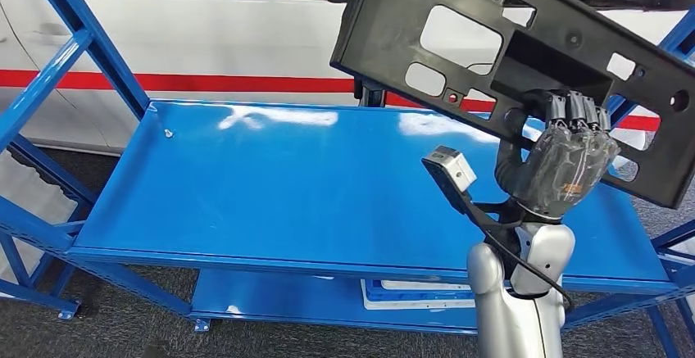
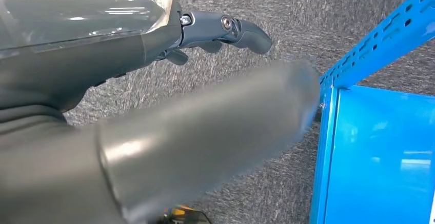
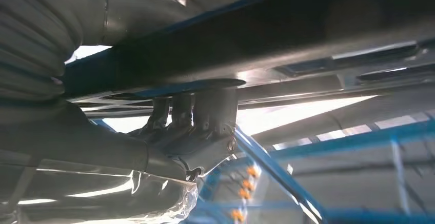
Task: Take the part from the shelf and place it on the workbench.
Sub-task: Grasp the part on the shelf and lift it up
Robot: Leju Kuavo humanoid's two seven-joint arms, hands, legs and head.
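The part (image 1: 524, 55), a flat black plastic panel with cut-out windows, tilts above the blue shelf (image 1: 287, 186), gripped by the right robot hand (image 1: 565, 157); its corner is cut off. The left robot hand (image 2: 225, 29) holds nothing, its fingers hard to make out.

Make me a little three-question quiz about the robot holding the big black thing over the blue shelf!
1. True or false: the black part is lying flat on the blue shelf.
2. Which hand holds the part? A) right hand B) left hand C) both
3. Fill in: the white car behind the shelf has a ___ stripe.

Key: 1. False, it is lifted and tilted above the shelf. 2. A; the left hand holds nothing, beside the shelf frame over grey carpet. 3. Red.
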